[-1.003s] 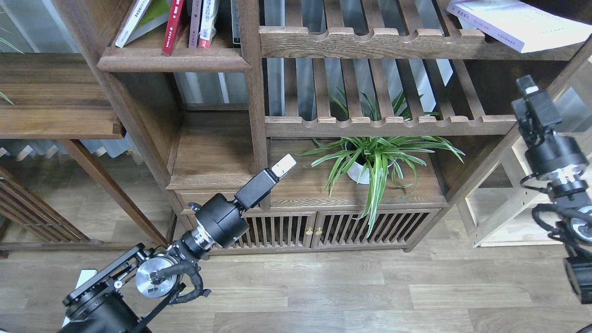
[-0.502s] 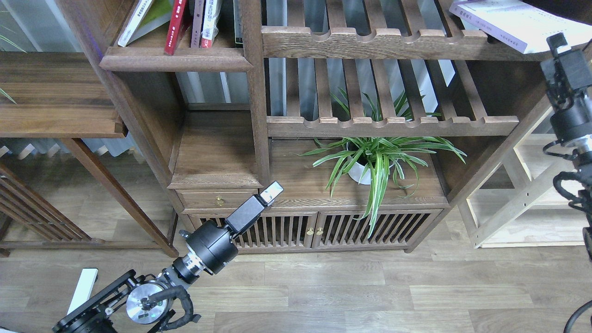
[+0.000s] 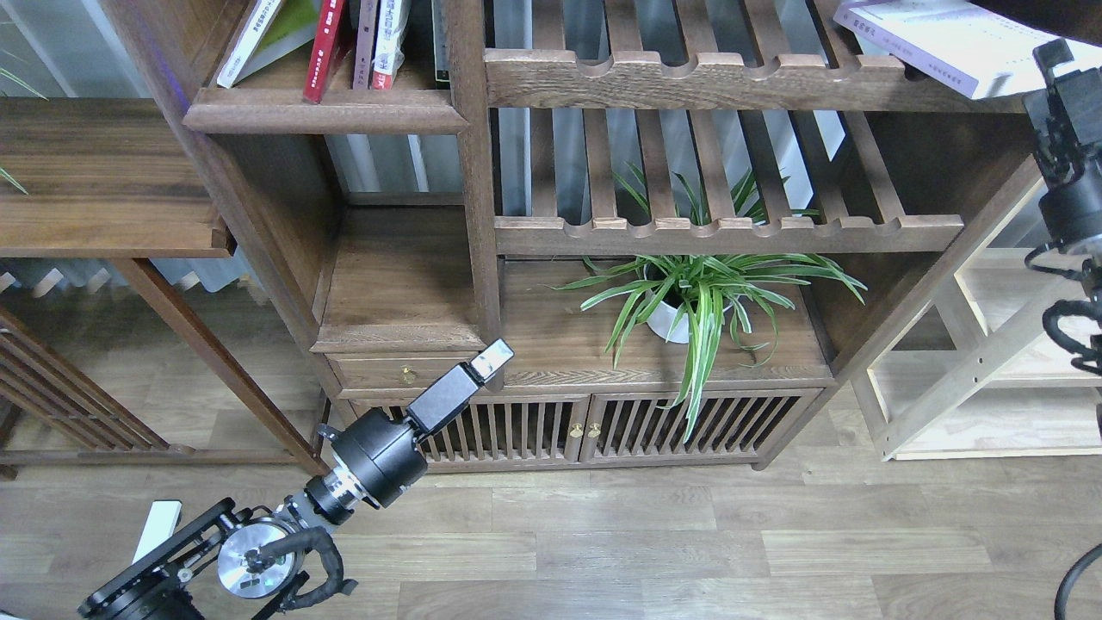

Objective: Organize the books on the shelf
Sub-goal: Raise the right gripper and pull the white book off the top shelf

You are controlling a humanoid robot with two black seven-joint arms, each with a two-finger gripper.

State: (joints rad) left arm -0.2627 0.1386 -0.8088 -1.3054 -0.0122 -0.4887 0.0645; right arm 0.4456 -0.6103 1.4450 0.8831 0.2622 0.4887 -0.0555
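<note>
Books [image 3: 331,39] upright on shelf [image 3: 323,110] | pale book [image 3: 947,39] on slatted rack [image 3: 723,77]

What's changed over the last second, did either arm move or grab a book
Both arms moved and neither took a book. The left gripper dropped down and back, from beside the bookcase post to the front of the cabinet. The right gripper rose up and rightward to the pale book lying on the slatted shelf; whether it touches is unclear. The upright books, their shelf and the plant stayed put.

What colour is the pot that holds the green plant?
White. The pot shows best in the head view, half hidden by the plant's striped green leaves.
</note>
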